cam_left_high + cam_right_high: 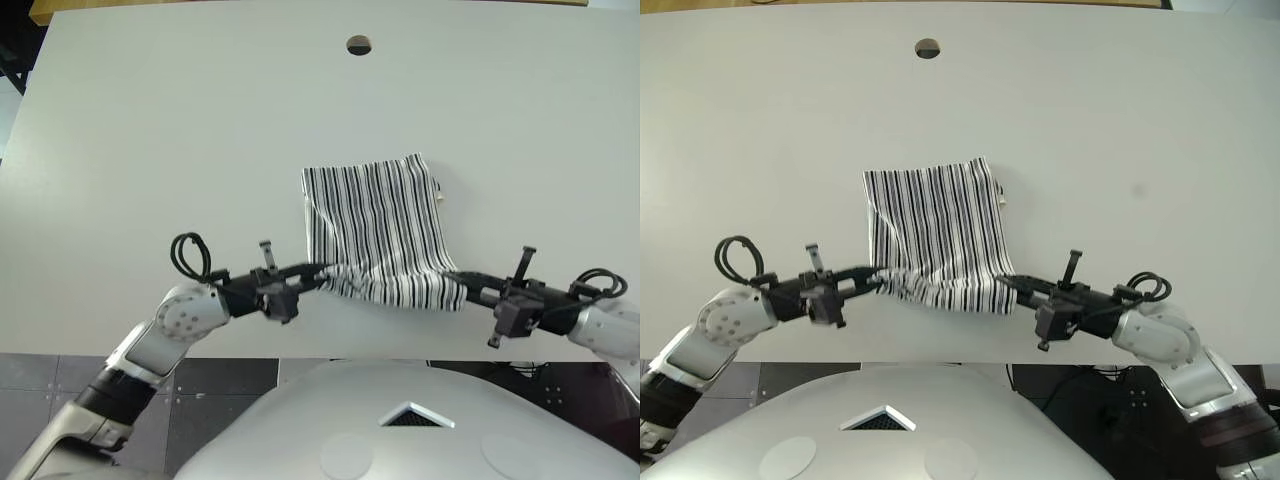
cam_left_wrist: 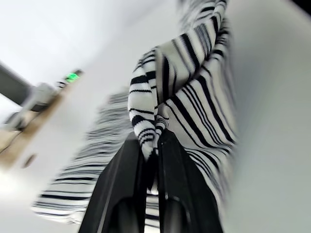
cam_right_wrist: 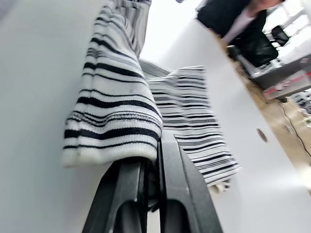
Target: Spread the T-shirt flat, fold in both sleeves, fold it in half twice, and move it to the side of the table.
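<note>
Striped T-shirt (image 1: 378, 225), folded, near edge lifted

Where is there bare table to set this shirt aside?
Wide bare table lies left of the T-shirt and right of it, and beyond it up to the round hole. Crowded only at the near edge, where left claw and right claw grip it.

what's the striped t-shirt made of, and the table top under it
T-shirt: soft knit fabric, perhaps cotton jersey, matt, with black and white stripes. It drapes and bunches limply, and the right wrist view shows fine knit texture at its edge. Table: hard, smooth, pale surface with a low sheen, likely laminate or painted board. It is flat with a cleanly cut round hole.
</note>
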